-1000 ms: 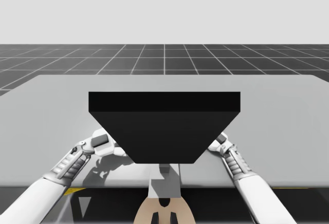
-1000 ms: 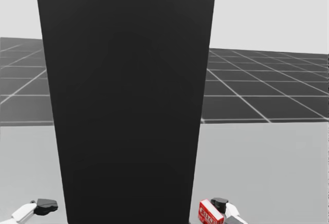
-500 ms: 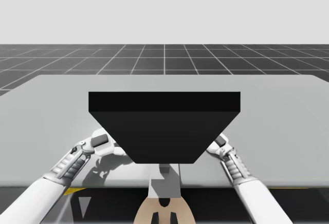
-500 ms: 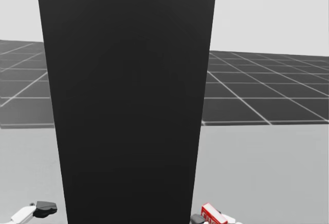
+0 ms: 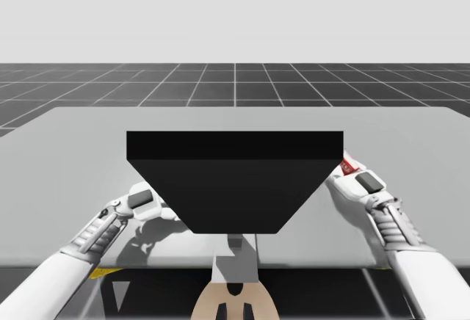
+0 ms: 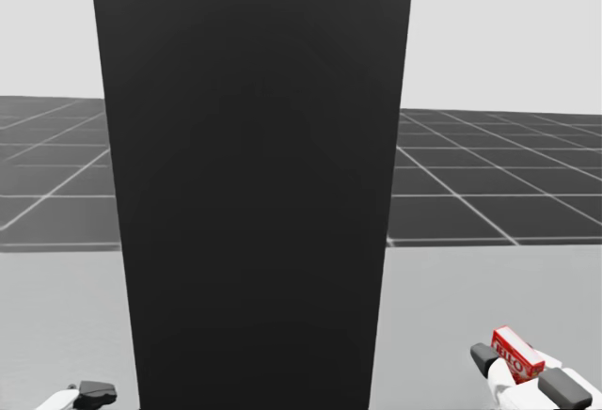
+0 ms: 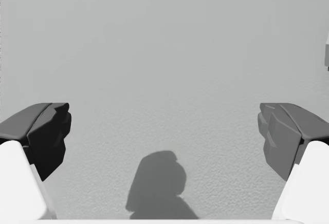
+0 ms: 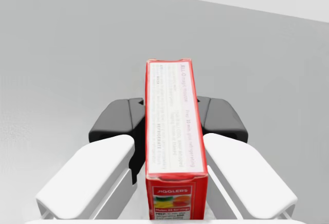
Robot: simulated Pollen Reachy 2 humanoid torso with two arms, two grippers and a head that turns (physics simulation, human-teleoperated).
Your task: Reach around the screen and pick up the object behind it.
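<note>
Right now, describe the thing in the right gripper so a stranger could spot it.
Find the tall black screen in the middle; beside its right edge is my right gripper. Clamped between its fingers is a slim red box, the only red thing in sight.

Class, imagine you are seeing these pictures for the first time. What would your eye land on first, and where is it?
The tall black screen standing in the middle of the grey table dominates. Next comes the red box, clamped in my right gripper to the right of the screen. My left gripper hangs open over bare table on the other side.
</note>
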